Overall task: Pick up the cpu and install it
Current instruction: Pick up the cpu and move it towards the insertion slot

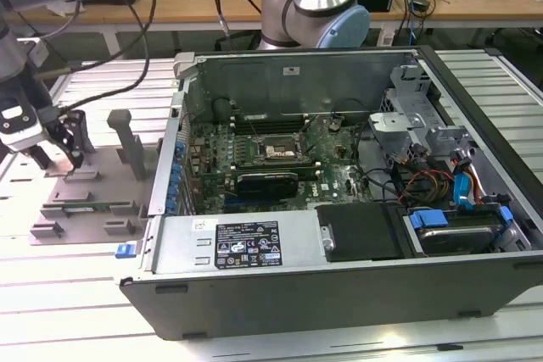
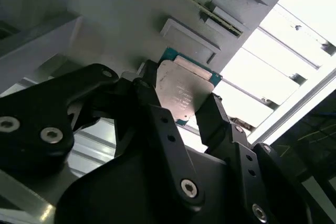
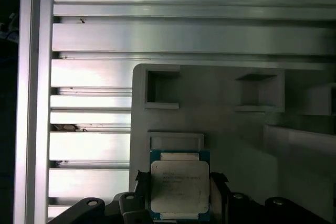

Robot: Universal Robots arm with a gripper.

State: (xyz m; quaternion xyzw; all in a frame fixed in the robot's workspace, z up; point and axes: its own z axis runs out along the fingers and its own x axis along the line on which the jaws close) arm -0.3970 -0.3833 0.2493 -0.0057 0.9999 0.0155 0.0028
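Item: cpu [image 3: 179, 184], silver-topped, clamped between the 2 fingers of gripper [image 1: 73, 157]; location: at grey plastic tray [image 3: 231, 129], beside open computer case [image 1: 254, 290].

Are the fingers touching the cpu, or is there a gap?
Touching. In the second wrist view the black fingers sit against two opposite edges of the flat square silver-grey cpu, with no gap on either side.
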